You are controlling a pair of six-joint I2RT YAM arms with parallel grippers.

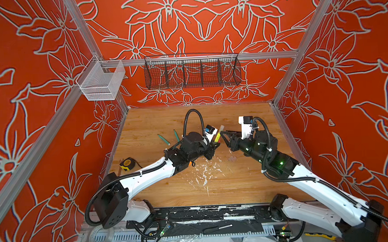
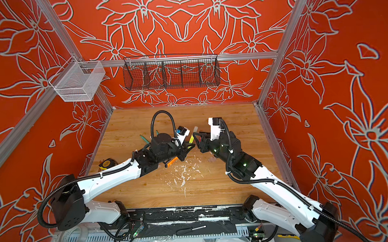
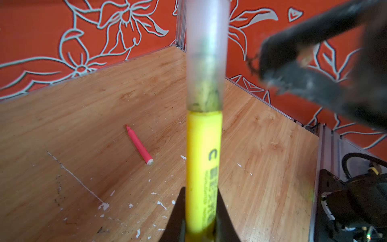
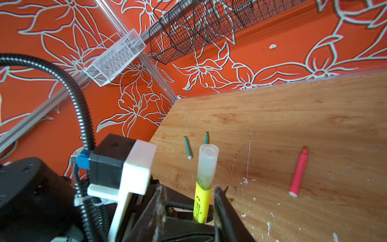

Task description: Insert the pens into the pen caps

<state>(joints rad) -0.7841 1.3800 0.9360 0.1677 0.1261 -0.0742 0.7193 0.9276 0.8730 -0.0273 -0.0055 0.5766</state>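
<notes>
My left gripper point(image 3: 202, 194) is shut on the lower barrel of the yellow pen point(image 3: 203, 157), held above the wood. A cloudy clear pen cap point(image 3: 206, 52) sits over its tip. In the right wrist view the same pen point(image 4: 202, 205) and cap point(image 4: 207, 163) stand between the fingers of my right gripper point(image 4: 188, 189), which is open with a gap on each side. In both top views the grippers meet mid-table point(image 1: 224, 140). The pink pen point(image 4: 298, 172) and two teal pens point(image 4: 187, 147) point(image 4: 206, 138) lie loose on the wood. The orange pen point(image 2: 173, 160) lies under my left arm.
A yellow tape measure point(image 1: 128, 163) lies by the left wall. White paint flecks point(image 1: 204, 170) dot the table's middle. A black wire basket point(image 1: 192, 73) hangs on the back rail and a white mesh basket point(image 1: 101, 81) on the left wall. A screwdriver point(image 1: 217, 228) rests on the front base.
</notes>
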